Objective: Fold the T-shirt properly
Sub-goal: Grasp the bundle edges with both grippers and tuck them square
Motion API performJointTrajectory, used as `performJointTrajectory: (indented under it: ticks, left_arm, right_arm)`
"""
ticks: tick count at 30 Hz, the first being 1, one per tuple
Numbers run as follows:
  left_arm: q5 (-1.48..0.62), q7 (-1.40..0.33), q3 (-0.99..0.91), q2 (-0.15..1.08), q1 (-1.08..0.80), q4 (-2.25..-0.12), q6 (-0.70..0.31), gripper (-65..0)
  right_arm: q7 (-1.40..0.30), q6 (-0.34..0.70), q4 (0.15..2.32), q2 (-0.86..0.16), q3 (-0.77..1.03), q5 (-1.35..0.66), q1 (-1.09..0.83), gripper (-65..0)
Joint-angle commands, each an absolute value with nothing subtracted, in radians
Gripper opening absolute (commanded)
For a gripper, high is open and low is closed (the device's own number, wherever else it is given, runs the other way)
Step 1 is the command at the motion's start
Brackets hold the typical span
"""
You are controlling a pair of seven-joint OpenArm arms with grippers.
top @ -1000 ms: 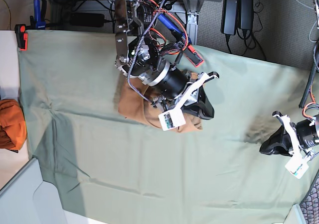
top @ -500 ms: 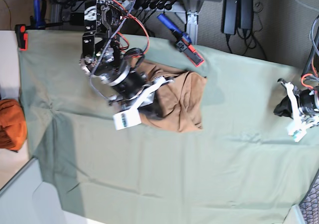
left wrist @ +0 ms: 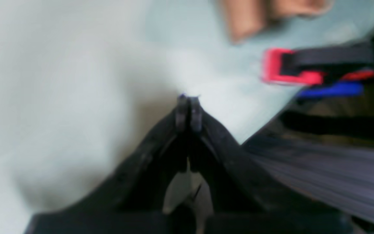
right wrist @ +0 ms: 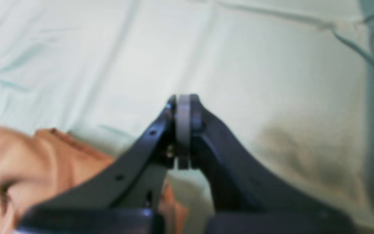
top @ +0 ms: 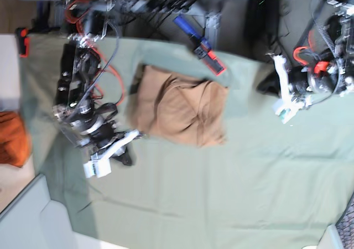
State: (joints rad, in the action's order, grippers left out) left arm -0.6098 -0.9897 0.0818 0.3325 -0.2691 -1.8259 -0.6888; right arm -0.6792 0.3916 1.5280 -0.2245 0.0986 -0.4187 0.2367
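Base view shows the T-shirt lying folded into a compact tan bundle on the pale green sheet, between the two arms and touched by neither. The right gripper hangs just off the shirt's lower left corner, its jaws pressed together with nothing between them. The left gripper sits well off to the shirt's other side, near the sheet's far edge, also closed and empty.

In the right wrist view the right gripper shows its tips meeting over bare sheet, with the T-shirt behind and to one side of the fingers. The left wrist view is blurred: the left gripper has its tips together above the sheet, a tan patch of the shirt lies far ahead, and a red and black clamp lies ahead to the side.
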Motion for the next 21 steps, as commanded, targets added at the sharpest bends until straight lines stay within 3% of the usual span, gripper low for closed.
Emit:
performJointTrajectory:
  ticks: [1, 10, 21]
  left_arm:
    - [-0.601, -0.966, 0.113, 0.326, -0.266, -1.843, -0.698, -65.0]
    - [-0.429, -0.878, 0.310, 0.245, -0.222, -1.829, -0.681, -65.0]
    - [-0.404, -0.819, 0.321, 0.160, -0.095, -1.674, -0.681, -65.0]
  right_arm:
    - [-0.653, 0.502, 1.512, -0.232, 0.102, -0.426, 0.288, -65.0]
    - [-0.651, 0.503, 1.284, -0.233, 0.093, -0.426, 0.425, -65.0]
    - [-0.693, 0.504, 1.247, -0.233, -0.130, -0.397, 0.420, -65.0]
